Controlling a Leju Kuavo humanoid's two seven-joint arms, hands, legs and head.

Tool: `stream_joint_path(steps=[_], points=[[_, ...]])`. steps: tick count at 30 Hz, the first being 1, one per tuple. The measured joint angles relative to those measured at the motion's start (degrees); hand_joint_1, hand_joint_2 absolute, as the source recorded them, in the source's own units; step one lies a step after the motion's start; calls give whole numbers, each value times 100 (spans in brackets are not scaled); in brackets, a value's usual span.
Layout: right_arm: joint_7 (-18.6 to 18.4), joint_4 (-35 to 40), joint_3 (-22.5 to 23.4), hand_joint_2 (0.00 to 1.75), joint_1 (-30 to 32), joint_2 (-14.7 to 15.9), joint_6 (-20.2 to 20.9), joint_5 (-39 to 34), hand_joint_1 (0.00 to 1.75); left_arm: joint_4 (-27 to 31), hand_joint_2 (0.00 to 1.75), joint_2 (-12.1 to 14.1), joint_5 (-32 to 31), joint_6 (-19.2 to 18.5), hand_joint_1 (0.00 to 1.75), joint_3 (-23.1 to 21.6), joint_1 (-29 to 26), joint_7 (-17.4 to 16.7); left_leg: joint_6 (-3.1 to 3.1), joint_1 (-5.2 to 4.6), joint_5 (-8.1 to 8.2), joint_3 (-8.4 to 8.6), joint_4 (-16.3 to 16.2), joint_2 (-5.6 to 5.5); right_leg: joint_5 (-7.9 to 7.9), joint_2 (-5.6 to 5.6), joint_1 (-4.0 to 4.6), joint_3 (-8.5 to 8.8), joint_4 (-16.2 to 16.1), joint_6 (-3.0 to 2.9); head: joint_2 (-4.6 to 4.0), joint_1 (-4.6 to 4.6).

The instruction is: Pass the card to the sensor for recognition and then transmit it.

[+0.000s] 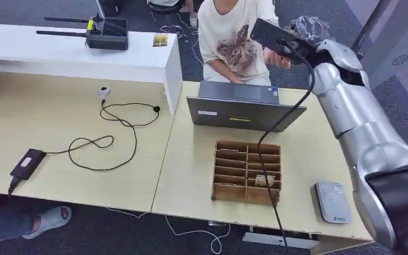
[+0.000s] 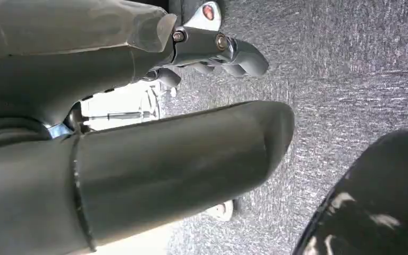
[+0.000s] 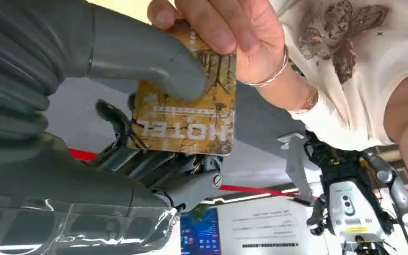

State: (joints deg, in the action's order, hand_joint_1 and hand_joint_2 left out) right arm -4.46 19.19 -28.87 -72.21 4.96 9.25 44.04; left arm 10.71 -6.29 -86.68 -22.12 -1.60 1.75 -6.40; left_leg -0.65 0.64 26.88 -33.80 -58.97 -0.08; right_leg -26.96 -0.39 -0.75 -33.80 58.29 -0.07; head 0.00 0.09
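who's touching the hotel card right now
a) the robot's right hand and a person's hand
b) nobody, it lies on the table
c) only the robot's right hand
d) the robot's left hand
a: in the right wrist view the grey thumb of the right hand presses on the hotel card while the person's hand grips its edge.

One card (image 3: 188, 114), yellow-brown, marked HOTEL, in the hands, and more cards on the white shelf and in the divided box. One grey card sensor (image 1: 333, 202) on the table. One brown divided cardboard box (image 1: 247, 171). One grey laptop (image 1: 241, 104). One black power adapter (image 1: 27, 163) with one long black cable (image 1: 106, 139). One black controller (image 1: 106, 33) with two antennas on the white shelf (image 1: 58, 56). One person (image 1: 234, 37) seated behind the laptop, two more people partly in view. Two wooden tables (image 1: 58, 138) side by side.
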Motion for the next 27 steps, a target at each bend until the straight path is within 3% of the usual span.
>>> stream_joint_path(steps=[9, 15, 20, 27], points=[[4, -55, -11, 175, -23, -20, -108, -110, 0, 0, 0, 2, 0, -2, 0, 0, -2, 2, 0, -1, 0, 0, -3, 0, 0, 0, -1, 0, -2, 0, 0, 0], [233, -53, 89, 175, -29, 24, -378, -310, 0, 0, 0, 2, 0, 17, 0, 0, -5, -2, 0, -1, 0, 1, -3, 0, 0, 0, -1, -2, -2, 0, 0, 0], [877, 2, 380, 175, 53, 129, -682, -805, 0, 0, 0, 0, 9, 50, 0, 0, -31, -2, 0, -1, 0, 1, -3, 1, 0, 0, -1, -3, -3, 0, 0, 0], [1933, 328, 977, 175, 574, 431, -774, -1601, 0, 0, 0, -2, 13, 79, 0, 0, -40, -63, 1, -1, 1, 0, -4, -3, 0, -4, -1, 0, -5, 1, 0, 0]])
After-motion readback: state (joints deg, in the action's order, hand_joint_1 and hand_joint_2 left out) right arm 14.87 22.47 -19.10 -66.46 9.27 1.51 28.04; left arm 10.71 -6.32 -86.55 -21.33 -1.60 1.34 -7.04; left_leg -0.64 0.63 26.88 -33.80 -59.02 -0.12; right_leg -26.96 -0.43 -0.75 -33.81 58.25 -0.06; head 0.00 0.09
